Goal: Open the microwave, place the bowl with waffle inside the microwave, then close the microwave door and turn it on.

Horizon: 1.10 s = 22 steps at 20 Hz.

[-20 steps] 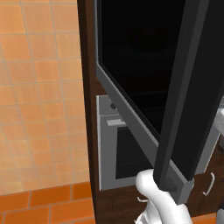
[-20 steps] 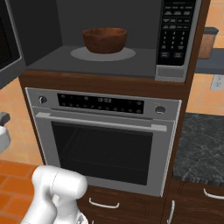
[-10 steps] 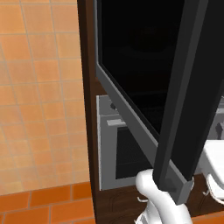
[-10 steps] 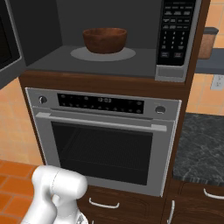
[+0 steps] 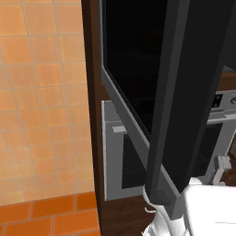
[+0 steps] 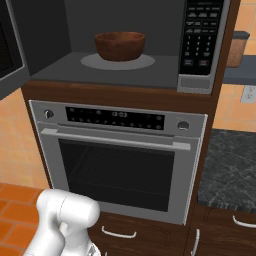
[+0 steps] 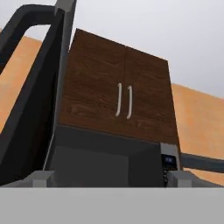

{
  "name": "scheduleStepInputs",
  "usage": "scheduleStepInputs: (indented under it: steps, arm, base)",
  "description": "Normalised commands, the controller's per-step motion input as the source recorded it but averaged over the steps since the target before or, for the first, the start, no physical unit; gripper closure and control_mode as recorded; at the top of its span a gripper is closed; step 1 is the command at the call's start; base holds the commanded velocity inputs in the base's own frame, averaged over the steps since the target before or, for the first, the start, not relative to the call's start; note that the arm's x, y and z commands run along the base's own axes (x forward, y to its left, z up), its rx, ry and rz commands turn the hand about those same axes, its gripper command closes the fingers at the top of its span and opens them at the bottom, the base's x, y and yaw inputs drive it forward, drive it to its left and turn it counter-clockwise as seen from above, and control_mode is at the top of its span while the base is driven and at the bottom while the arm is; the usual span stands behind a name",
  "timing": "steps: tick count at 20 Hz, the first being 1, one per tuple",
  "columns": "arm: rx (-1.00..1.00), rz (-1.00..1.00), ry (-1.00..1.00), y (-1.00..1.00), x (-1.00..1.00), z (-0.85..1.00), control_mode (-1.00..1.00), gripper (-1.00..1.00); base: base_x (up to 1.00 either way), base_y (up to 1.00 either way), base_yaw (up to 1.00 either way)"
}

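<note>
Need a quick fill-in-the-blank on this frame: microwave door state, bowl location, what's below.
1. The microwave door stands ____.
2. The brown bowl sits on the round plate inside the ____.
3. Directly below the microwave is a silver ____ with a dark window.
4. The microwave's keypad is on the ____ side of its cavity in the right base view.

Missing words: open; microwave; oven; right
</note>
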Motion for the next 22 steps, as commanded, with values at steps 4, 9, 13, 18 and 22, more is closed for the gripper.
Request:
scheduleStepInputs:
  steps: [4, 9, 13, 18, 22]
  arm:
    - [-0.09, -0.13, -0.26, 0.45, -0.65, 0.0, -1.0, -1.0]
    - [-0.15, -0.19, -0.07, 0.67, 0.06, 0.0, -1.0, -1.0]
    - [-0.16, -0.17, 0.0, 0.34, 0.61, -0.06, -1.0, -1.0]
    - [-0.09, -0.14, 0.0, 0.01, 0.58, -0.21, -1.0, -1.0]
    - [-0.06, -0.11, 0.0, 0.0, 0.42, -0.11, -1.0, -1.0]
  base:
    - [0.0, 0.0, 0.0]
    - [0.0, 0.0, 0.0]
    - [0.0, 0.0, 0.0]
    - [0.0, 0.0, 0.0]
    - [0.0, 0.0, 0.0]
